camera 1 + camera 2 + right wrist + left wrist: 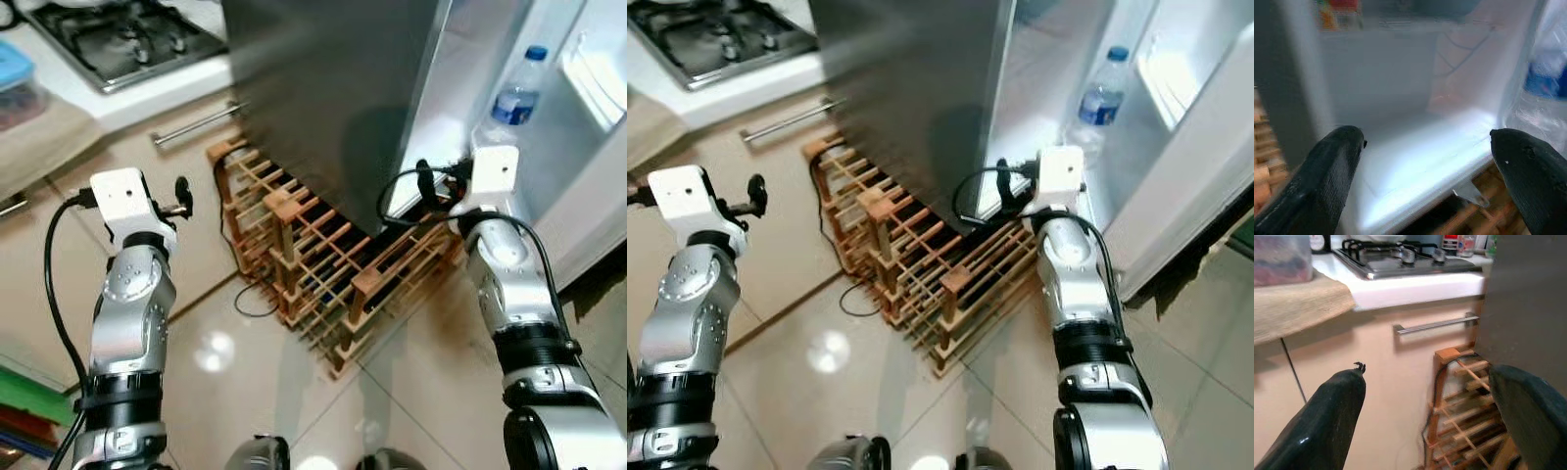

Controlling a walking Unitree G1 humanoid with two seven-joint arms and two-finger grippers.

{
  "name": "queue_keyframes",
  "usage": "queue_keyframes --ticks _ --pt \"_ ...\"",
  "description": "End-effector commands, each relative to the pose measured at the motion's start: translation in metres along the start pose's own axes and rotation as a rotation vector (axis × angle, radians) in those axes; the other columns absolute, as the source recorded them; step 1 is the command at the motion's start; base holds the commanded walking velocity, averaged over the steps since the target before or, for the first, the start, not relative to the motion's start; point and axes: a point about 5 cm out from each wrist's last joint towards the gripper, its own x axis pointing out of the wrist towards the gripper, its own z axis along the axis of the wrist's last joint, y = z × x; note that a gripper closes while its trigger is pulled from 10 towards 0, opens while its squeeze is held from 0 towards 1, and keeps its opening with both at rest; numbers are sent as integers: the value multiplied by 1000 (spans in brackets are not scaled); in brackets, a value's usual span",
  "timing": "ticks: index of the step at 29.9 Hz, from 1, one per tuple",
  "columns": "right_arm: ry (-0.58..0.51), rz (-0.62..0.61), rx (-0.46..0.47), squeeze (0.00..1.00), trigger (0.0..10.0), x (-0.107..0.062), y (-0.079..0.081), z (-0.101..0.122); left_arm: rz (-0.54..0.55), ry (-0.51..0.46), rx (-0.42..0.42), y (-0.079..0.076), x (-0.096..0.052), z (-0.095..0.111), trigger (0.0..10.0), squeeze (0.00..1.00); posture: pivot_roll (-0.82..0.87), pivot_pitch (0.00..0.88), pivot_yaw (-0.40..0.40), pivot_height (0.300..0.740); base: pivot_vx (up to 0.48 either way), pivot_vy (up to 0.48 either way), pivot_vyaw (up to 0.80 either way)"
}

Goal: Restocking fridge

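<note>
The fridge [323, 88] stands ahead, its grey side panel facing me and its lit white inside [1415, 142] open on the right. A clear water bottle [516, 94] with a blue cap and label stands upright inside, by the white door [598, 166]. My right arm [493, 174] is raised at the fridge's lower front edge. The right gripper [1425, 147] is open and holds nothing, and the bottle [1547, 73] is just beyond one of its fingers. My left gripper [1425, 396] is open too, held up in front of the kitchen cabinet.
A wooden bottle rack [323, 264] with a black cable lies on the tiled floor against the fridge. To the left are a counter with a gas hob [127, 39], a drawer handle [196, 122], a tan cloth [39, 142] and a blue-lidded box [12, 69].
</note>
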Motion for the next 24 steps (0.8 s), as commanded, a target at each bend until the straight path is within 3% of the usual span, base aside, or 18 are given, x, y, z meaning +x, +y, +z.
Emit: queue_keyframes --ticks 1,13,18,20,21,24 --pt "3 -5 -10 0 10000 1 -6 -1 11 6 3 -3 0 1 10000 0 -55 98 25 740 0 0 0" --pt "-26 15 -6 0 10000 6 -11 8 -6 31 -8 -11 -3 3 10000 0 -73 159 56 740 0 0 0" --pt "-33 -125 -78 0 10000 -1 -59 15 -58 51 23 -12 -4 5 10000 0 -58 197 111 740 0 0 0" --pt "-29 -137 -87 0 10000 -2 -64 15 -58 53 26 -11 -4 6 10000 0 -56 200 117 740 0 0 0" --pt "-15 -170 -111 0 10000 -5 -79 15 -74 58 29 -10 -4 7 10000 0 -42 212 143 740 0 0 0" --pt "-5 -198 -131 0 10000 -8 -90 15 -92 61 32 -8 -5 8 10000 0 -27 218 166 740 0 0 0"
